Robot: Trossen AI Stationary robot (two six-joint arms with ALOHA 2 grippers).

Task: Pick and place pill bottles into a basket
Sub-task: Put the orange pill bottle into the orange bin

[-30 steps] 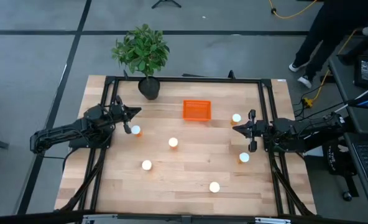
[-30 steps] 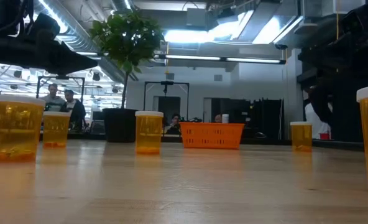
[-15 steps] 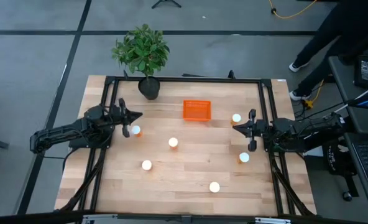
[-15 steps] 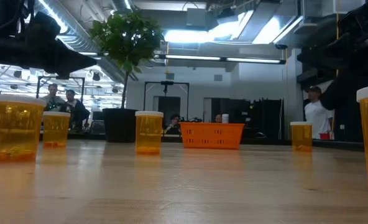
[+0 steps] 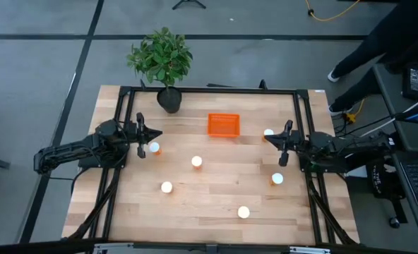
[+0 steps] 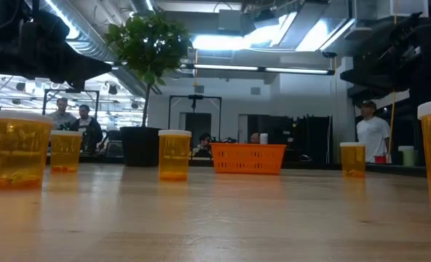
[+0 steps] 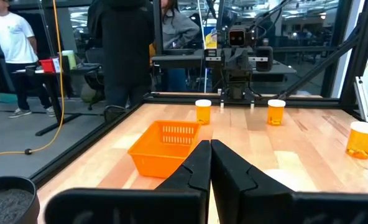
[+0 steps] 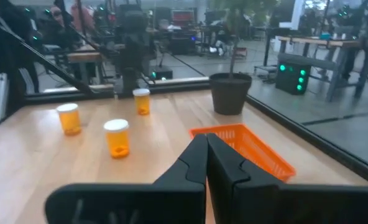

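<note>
A: From above, six pill bottles (image 5: 196, 161) stand loose on the table (image 5: 216, 204); the basket (image 5: 222, 125) holds none. The left pincer (image 5: 156, 133) hangs beside one bottle, the right pincer (image 5: 265, 140) by another.

B: At table level, the bottles stand upright.

A: Left wrist: fingers (image 7: 196, 165) pressed together, holding nothing.

B: Right wrist: the same. A shut pincer coming down might knock a bottle over.

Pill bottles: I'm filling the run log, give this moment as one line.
pill bottles: all on table | basket: empty | left tool: shut | right tool: shut
</note>
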